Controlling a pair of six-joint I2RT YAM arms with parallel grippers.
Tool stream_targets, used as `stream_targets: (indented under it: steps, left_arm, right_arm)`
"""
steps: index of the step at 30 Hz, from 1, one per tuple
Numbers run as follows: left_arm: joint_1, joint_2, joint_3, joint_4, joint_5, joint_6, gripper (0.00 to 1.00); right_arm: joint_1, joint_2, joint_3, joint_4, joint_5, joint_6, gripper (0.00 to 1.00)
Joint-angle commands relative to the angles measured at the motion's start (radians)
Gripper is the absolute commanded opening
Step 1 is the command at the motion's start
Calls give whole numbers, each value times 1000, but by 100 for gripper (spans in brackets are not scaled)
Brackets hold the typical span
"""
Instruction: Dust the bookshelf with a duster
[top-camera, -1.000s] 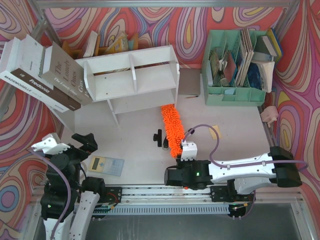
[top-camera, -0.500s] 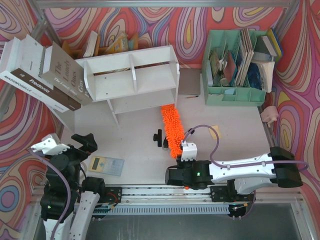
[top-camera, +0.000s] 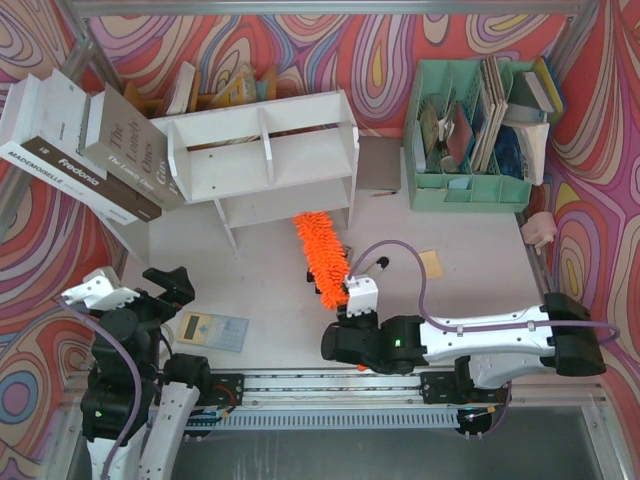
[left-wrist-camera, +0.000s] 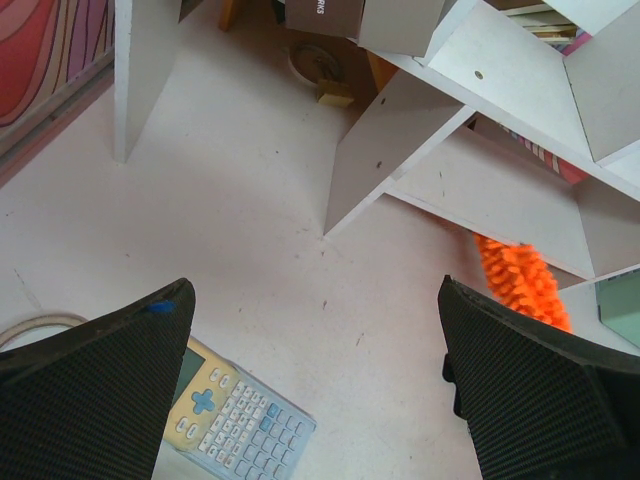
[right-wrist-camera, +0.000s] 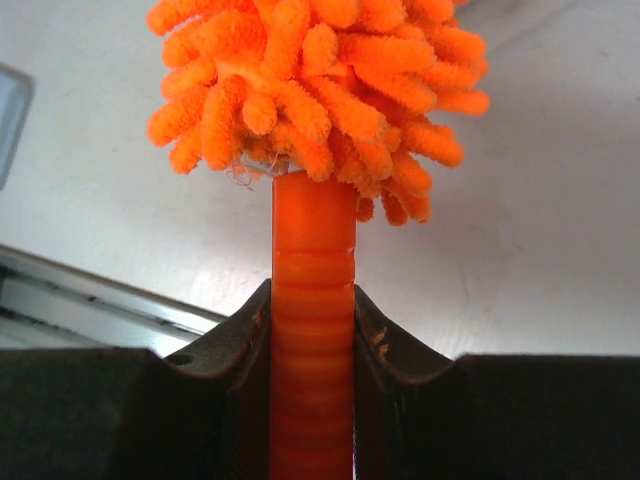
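The white bookshelf (top-camera: 265, 160) lies across the back of the table, and its lower boards (left-wrist-camera: 500, 190) show in the left wrist view. The fluffy orange duster (top-camera: 318, 258) slants from the shelf's lower front edge down to my right gripper (top-camera: 352, 305), which is shut on its ribbed orange handle (right-wrist-camera: 312, 330). The duster's fluffy head (right-wrist-camera: 315, 90) fills the top of the right wrist view, and its tip (left-wrist-camera: 520, 285) shows beside the shelf board. My left gripper (left-wrist-camera: 315, 385) hangs open above the table near the left front, holding nothing.
A calculator (top-camera: 212, 330) lies near the left arm. Large books (top-camera: 85, 145) lean left of the shelf. A mint-green file organiser (top-camera: 470, 130) stands back right. A yellow note (top-camera: 431, 264) and a pale pink object (top-camera: 540, 230) lie at the right.
My right gripper has swung the duster to the left. Its tip now sits under the middle of the shelf's lower edge instead of near its right end. The left arm has stayed still.
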Motion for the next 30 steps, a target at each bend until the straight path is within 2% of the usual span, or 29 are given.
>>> stream_targets:
  steps: [1, 6, 12, 21, 26, 30]
  left_arm:
    - [-5, -16, -12, 10, -8, -6, 99]
    - [-3, -16, -12, 10, -7, -5, 99]
    - [-3, -12, -13, 12, -5, -5, 99]
    - [-3, -16, -14, 14, -7, -5, 99]
    - [-4, -14, -14, 14, -5, -5, 99]
    - [-5, -15, -14, 12, -7, -5, 99]
  right_arm:
    - [-2, 24, 22, 286, 20, -253, 0]
    - [-2, 135, 56, 417, -82, -364, 0]
    - [-1, 232, 116, 471, -169, -450, 0]
    - [0, 317, 123, 346, -192, -375, 0]
    - [0, 358, 172, 337, -206, -413, 0]
    - [7, 311, 176, 367, -183, -446, 0]
